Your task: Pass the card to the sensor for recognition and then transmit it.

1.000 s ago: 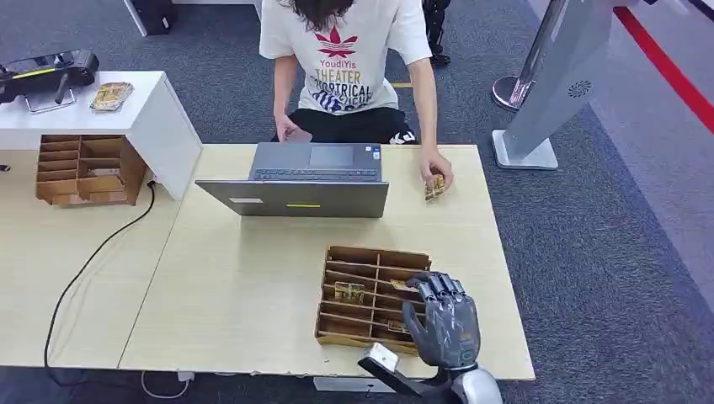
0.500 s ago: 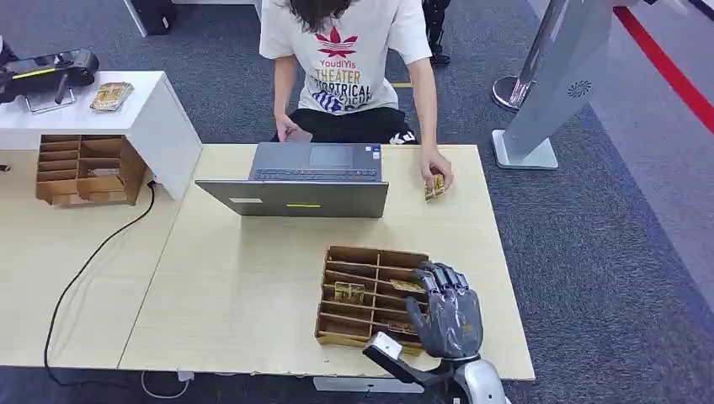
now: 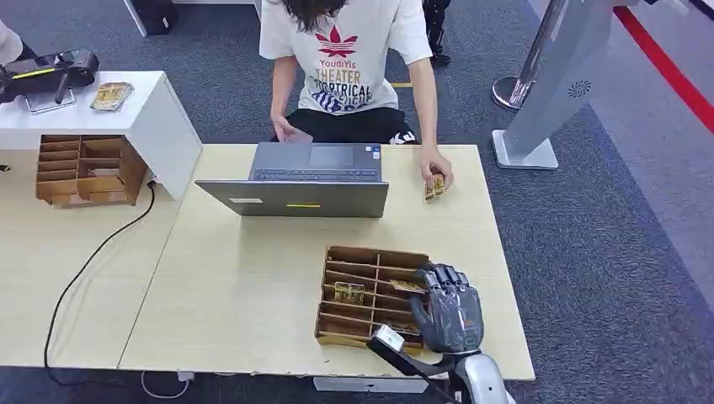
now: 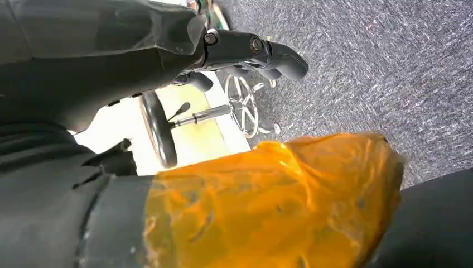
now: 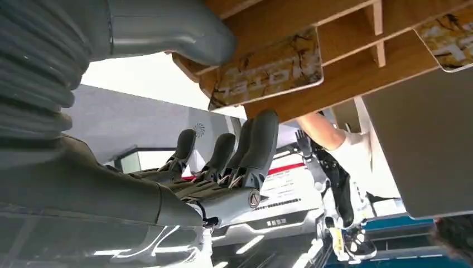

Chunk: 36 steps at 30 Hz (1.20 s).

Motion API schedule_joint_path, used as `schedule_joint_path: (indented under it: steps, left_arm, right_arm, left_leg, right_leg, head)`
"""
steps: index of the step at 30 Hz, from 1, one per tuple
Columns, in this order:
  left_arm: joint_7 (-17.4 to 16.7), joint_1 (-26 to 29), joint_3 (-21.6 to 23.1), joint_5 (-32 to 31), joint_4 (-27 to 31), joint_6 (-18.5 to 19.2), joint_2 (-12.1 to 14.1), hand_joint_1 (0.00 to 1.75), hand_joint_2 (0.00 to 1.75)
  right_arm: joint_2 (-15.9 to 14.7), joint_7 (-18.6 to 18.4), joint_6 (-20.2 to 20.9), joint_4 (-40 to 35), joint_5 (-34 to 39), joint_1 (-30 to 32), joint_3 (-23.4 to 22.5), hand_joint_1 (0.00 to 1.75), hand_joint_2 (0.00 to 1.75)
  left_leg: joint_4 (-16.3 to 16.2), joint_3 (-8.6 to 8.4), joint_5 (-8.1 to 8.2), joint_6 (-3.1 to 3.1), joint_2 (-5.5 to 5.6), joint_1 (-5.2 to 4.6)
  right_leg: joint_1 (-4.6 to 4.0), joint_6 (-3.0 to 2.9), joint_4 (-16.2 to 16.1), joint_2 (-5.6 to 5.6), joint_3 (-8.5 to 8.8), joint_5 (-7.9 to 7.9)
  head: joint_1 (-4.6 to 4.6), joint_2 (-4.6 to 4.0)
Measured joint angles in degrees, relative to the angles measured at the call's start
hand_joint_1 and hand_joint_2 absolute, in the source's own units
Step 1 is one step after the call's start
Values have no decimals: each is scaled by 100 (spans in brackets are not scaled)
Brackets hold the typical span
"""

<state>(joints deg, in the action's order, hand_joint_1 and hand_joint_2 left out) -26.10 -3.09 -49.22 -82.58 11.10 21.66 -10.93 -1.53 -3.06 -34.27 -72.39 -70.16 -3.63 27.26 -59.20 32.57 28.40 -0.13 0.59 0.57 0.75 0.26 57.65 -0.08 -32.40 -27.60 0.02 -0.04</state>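
Right hand (image 3: 450,310) over wooden organizer (image 3: 364,296), fingers beside card (image 5: 269,68)

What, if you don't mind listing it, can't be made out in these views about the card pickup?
- Contact: in the head view the right hand covers the wooden organizer's right slots, hiding its fingertips.
- Card print: upside down and blurred in the right wrist view.
- Person's hand: what it holds is too small.
- Left hand: partly hidden behind orange plastic.
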Motion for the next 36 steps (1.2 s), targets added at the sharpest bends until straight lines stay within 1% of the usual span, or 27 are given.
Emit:
schedule_joint_path:
  steps: [6,23,24,25,27,28,35,36]
  left_arm:
    - [2,0,0,-11,0,7,2,0,0]
    - [0,1,0,-15,0,28,11,0,0]
    - [2,1,0,-15,0,28,11,0,0]
    - [2,1,0,-15,0,28,11,0,0]
    - [2,1,0,-15,0,28,11,0,0]
    - [0,2,0,-15,0,28,11,0,0]
    - [2,3,0,-17,0,28,11,0,0]
    - [4,3,0,-17,0,28,11,0,0]
  right_arm:
    - [0,7,66,101,57,-67,-13,87,175]
    - [0,9,66,188,57,-133,-13,89,175]
    - [0,9,66,188,57,-133,-13,108,175]
    - [0,9,65,192,57,-133,-13,140,175]
    - [0,9,70,210,57,-131,-13,166,175]
    - [0,7,74,219,59,-131,-13,175,175]
    - [0,11,83,251,124,-147,-22,175,175]
    - [0,11,83,251,127,-147,-22,47,175]
  left_leg:
    - [0,-1,0,0,0,0]
    - [0,-4,0,0,-1,0]
    - [0,-4,0,0,-1,0]
    - [0,-4,0,0,-1,0]
    - [0,-4,0,0,-1,0]
    - [0,-3,0,0,-1,0]
    - [0,-3,0,0,0,0]
    - [0,-3,0,0,-1,0]
  right_leg:
    - [0,0,0,0,0,0]
    - [0,0,0,0,3,1]
    - [0,0,0,0,3,1]
    - [0,0,0,0,3,1]
    - [0,0,0,0,3,1]
    - [0,0,0,0,3,1]
    - [0,0,0,0,3,1]
    - [0,0,0,0,3,1]
  head:
    - [0,0]
    - [0,0]
    - [0,0]
    - [0,0]
    - [0,0]
    - [0,0]
    - [0,0]
    - [0,2]
